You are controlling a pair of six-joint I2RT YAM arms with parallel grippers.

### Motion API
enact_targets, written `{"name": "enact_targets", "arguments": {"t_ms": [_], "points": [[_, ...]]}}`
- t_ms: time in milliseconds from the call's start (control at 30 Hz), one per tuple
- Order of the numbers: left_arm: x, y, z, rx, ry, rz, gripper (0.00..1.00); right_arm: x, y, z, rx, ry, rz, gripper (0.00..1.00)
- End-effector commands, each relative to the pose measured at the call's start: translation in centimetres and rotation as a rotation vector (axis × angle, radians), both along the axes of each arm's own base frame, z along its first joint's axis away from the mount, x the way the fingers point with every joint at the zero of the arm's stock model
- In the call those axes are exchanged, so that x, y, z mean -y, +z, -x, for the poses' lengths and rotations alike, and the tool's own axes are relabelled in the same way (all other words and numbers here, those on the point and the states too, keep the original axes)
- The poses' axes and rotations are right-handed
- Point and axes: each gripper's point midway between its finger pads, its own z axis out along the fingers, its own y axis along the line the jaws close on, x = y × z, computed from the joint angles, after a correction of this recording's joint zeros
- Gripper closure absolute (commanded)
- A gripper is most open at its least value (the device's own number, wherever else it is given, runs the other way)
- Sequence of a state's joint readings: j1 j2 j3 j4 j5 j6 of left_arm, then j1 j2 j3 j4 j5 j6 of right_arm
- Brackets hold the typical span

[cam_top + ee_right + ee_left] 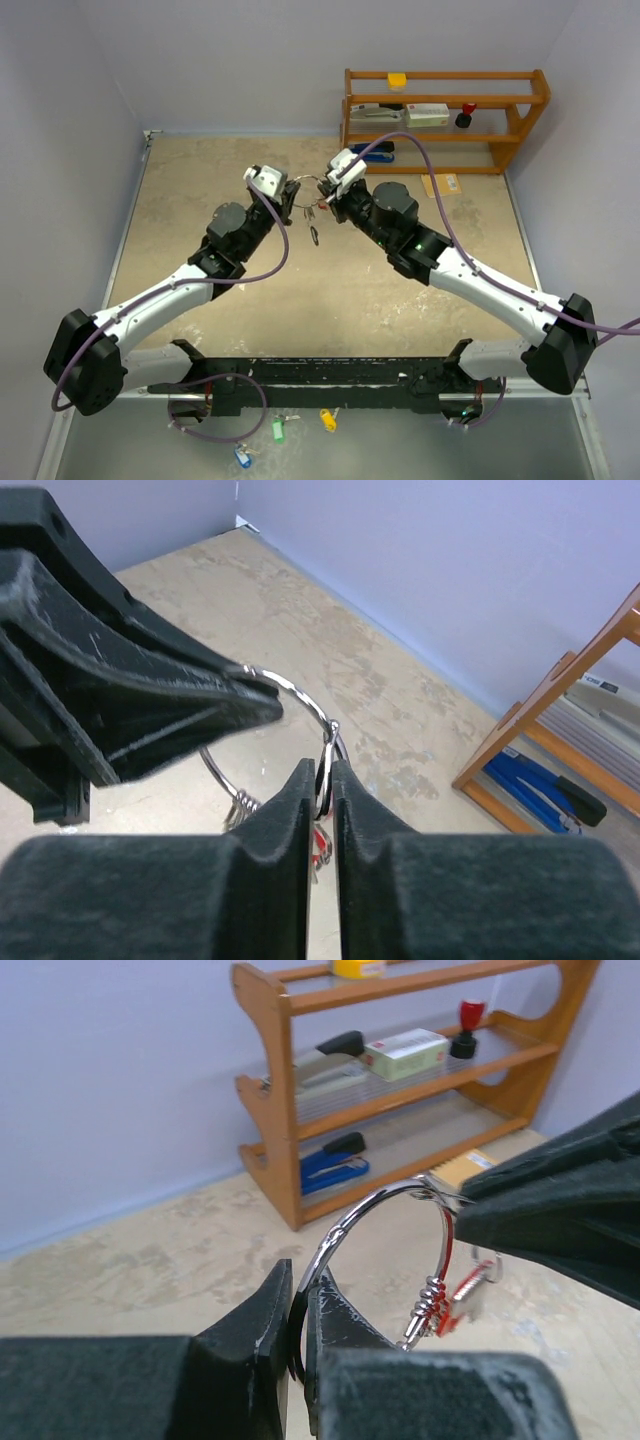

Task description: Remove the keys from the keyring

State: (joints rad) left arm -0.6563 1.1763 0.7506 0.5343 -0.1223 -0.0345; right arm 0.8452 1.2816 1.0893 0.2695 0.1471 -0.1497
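Keyring (350, 1217) is held clear of table (190, 190), approx. mid-table toward far side, between both arms. Keys (440, 1307), incl. a red-tagged one, are seen bunched on its lower arc. Left gripper (300, 1325) is clamped on ring's near edge; right gripper (322, 778) is pinched on opp. edge. Wooden shelf (440, 120) is noted at far wall.
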Motion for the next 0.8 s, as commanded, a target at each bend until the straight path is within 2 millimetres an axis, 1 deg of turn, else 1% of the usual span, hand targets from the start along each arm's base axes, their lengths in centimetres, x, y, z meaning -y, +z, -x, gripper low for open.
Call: {"name": "enact_targets", "arguments": {"t_ms": [0,67,200,333,433,467,500,533,767], "points": [[-5.0,6.8,-2.3,0.159,0.263,0.061,1.0,0.1,2.2,0.5,0.028,0.017,-0.031,0.77],[-5.0,7.5,-2.4,0.17,0.264,0.045,1.0,0.4,2.1,0.6,0.032,0.009,-0.032,0.65],[-5.1,8.6,-2.4,0.181,0.276,-0.021,1.0,1.2,1.9,0.7,0.041,-0.014,-0.039,0.59],[-4.6,9.5,-1.9,0.192,0.243,-0.056,1.0,1.2,1.3,0.8,0.055,-0.01,-0.058,0.52],[-4.1,10.1,-1.4,0.189,0.214,-0.085,1.0,0.8,1.1,0.6,0.075,-0.005,-0.089,0.48],[-3.8,10.2,-1.2,0.186,0.199,-0.095,1.0,0.6,0.7,0.5,0.082,-0.002,-0.096,0.48],[-3.6,10.4,-0.9,0.185,0.184,-0.104,1.0,0.5,1.1,0.4,0.1,-0.001,-0.115,0.47],[-3.3,10.6,-0.6,0.183,0.165,-0.112,1.0,0.4,0.8,0.3,0.109,0.0,-0.124,0.46],[-1.3,11.7,2.1,0.198,-0.006,-0.133,1.0,-1.3,1.4,0.4,0.174,0.068,-0.162,0.45]]}}
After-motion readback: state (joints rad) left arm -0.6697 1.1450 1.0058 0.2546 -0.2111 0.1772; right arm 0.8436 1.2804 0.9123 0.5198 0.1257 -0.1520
